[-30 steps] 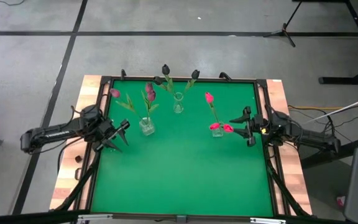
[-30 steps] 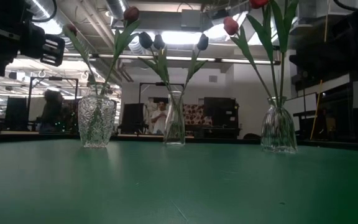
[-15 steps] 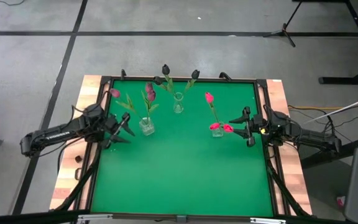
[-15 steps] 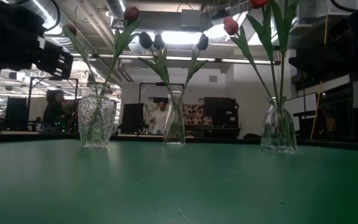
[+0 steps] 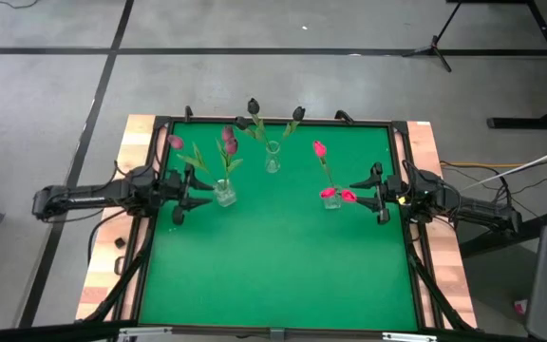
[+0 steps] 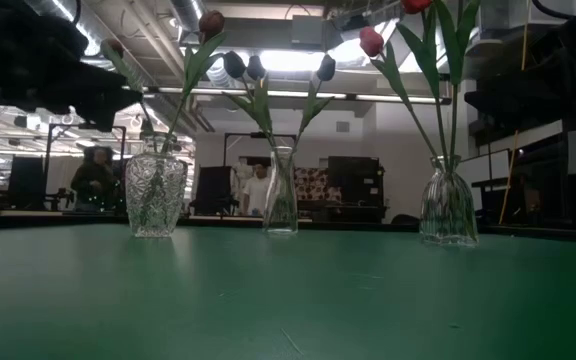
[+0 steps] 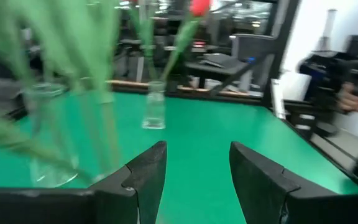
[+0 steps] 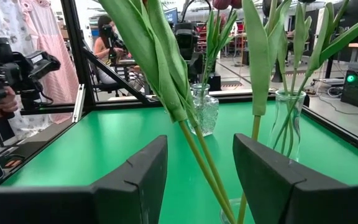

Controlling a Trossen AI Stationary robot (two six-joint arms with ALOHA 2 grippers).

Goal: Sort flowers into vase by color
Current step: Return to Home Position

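indoors, green table (image 5: 273, 266) holds three vases (image 5: 224, 194); person (image 6: 94, 180) beyond.

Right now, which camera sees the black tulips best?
The low view: all three black tulips stand side-on in their vase, heads to stems. The high view sees only their tops from above. The right wrist view shows mostly their stems; the left wrist view doesn't clearly show them.

Three glass vases (image 6: 281, 195) of tulips (image 6: 211, 22) stand apart on the green table (image 6: 288, 300).
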